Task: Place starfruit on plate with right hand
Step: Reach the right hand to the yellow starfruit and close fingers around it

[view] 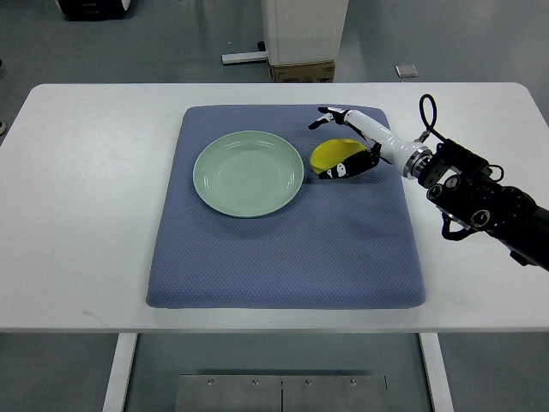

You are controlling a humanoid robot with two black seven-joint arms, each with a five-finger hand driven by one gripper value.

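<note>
Bright, even overhead light; soft shadows, perhaps slight blur.

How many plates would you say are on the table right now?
1. The green plate sits empty on the blue mat, just left of the yellow starfruit at the right hand. None appear hidden.

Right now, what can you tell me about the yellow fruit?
The starfruit is bright yellow and smooth-looking, lying on the blue mat just right of the pale green plate, not on it. The right hand is around it: dark fingers curl at its lower right edge, and others reach over the top. Part of it is hidden, so its full shape is unclear.
</note>
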